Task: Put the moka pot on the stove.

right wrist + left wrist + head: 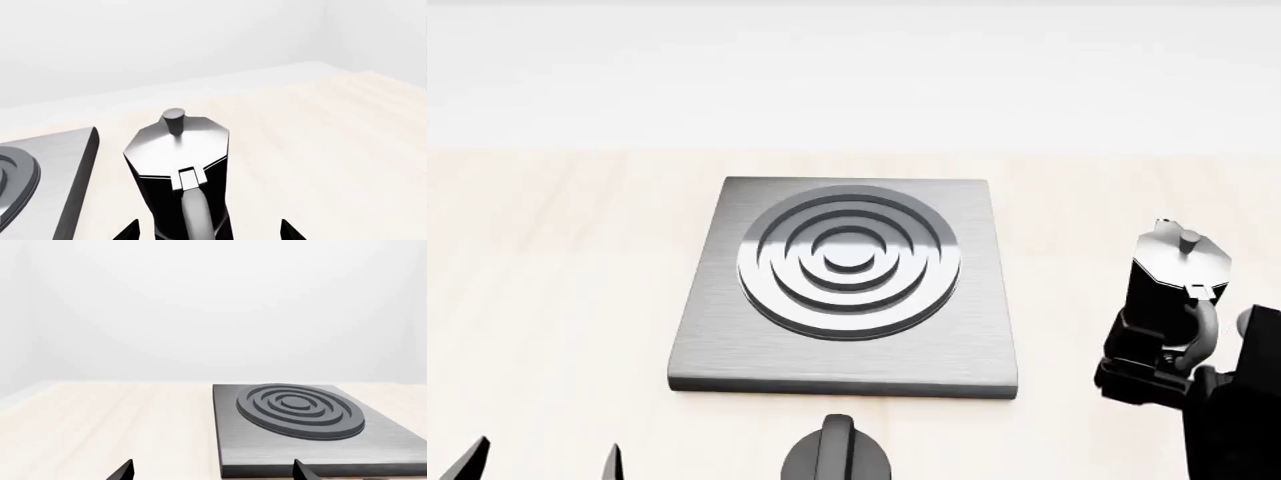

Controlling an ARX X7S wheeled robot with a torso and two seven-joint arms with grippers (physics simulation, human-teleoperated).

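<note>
With my right gripper (208, 232) spread wide around the moka pot (1178, 268), unclamped, right of the stove (847, 285), I risk toppling it if a finger clips the handle.

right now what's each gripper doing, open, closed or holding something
Left gripper: open, fingers spread, holding nothing.
Right gripper: open, fingers either side of the moka pot, not yet closed on it.

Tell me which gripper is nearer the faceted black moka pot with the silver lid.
Right. The right gripper is open, straddling the moka pot near its handle; the left gripper is far across, beyond the stove.
</note>
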